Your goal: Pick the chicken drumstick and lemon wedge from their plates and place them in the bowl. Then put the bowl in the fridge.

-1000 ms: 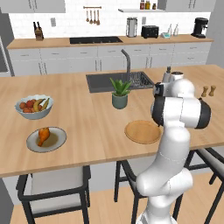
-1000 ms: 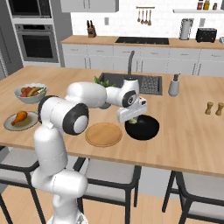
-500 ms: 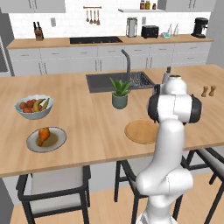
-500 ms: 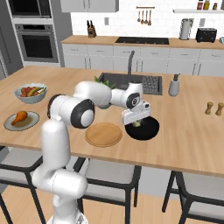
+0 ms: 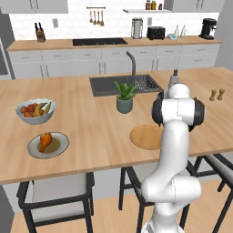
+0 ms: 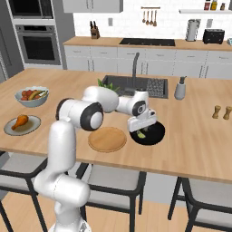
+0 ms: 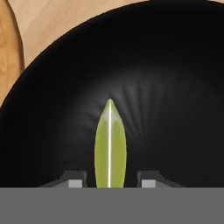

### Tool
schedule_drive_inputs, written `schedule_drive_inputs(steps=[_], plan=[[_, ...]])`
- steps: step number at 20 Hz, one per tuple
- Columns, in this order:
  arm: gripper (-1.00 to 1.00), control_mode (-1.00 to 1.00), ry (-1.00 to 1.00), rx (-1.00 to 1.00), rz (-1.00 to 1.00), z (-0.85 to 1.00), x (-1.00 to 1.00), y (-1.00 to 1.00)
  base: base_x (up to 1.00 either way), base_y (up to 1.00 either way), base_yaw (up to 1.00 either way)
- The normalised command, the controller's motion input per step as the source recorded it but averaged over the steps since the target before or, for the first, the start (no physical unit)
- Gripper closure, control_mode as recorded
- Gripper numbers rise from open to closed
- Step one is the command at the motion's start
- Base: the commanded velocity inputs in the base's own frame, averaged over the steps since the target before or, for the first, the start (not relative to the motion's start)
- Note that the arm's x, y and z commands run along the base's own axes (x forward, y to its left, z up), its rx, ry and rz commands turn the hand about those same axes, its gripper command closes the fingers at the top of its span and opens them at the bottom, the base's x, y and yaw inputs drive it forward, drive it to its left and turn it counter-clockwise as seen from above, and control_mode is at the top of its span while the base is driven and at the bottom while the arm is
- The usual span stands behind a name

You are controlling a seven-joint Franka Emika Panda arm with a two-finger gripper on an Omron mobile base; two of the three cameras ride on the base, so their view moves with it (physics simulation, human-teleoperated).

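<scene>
While the arm reaches out over the island, the gripper (image 6: 142, 130) hangs just above the black bowl (image 6: 154, 134) at the centre of the right base view, with the lemon wedge (image 6: 141, 134) showing as a small yellow-green sliver beneath it, inside the bowl's rim. In the hand view the wedge (image 7: 110, 146) stands edge-on at the lower centre of the frame, between the 2 fingertips (image 7: 75, 181), and the dark inside of the bowl (image 7: 166, 87) spreads behind it. A narrow dark gap shows on each side between wedge and fingertip, so the jaws look parted a little wider than the wedge; whether they still touch it I cannot tell.

Just left of the bowl in the right base view lies the tan wooden plate (image 6: 107, 139), bare, its edge close to the bowl's. The same plate (image 5: 146, 136) sits at centre right of the left base view, partly behind the arm.

Well apart from these, at the left edge of the right base view, the chicken drumstick (image 6: 19, 122) lies on the grey plate (image 6: 31, 127). In the left base view the drumstick (image 5: 44, 140) and its plate (image 5: 60, 145) are at the lower left, near the counter's front edge, with a white bowl of fruit (image 5: 35, 110) above them in the frame. A potted plant (image 5: 124, 97) stands beside the sink (image 5: 102, 85) near the middle.
</scene>
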Motion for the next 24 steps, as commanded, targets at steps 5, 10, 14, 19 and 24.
schedule_drive_inputs(steps=[5, 10, 14, 19, 24], plan=[[-1.0, -1.0, 0.02, 0.0, 0.0, 0.0, 0.0, -0.08, 0.0, 0.0, 0.0], [-1.0, -1.0, -0.02, 0.0, 0.0, 0.6, -0.14, 0.02, 0.0, 0.0, 0.0], [-1.0, -1.0, -0.16, -0.01, 0.0, 0.84, -0.95, 0.53, 0.0, 0.0, 0.0], [-1.0, -1.0, -0.15, 0.0, -0.05, 0.2, -1.0, 0.85, 0.0, 0.0, 0.0], [-1.0, -1.0, -0.06, 0.0, -0.27, 0.0, -0.84, 1.0, 0.0, 0.0, 0.0]])
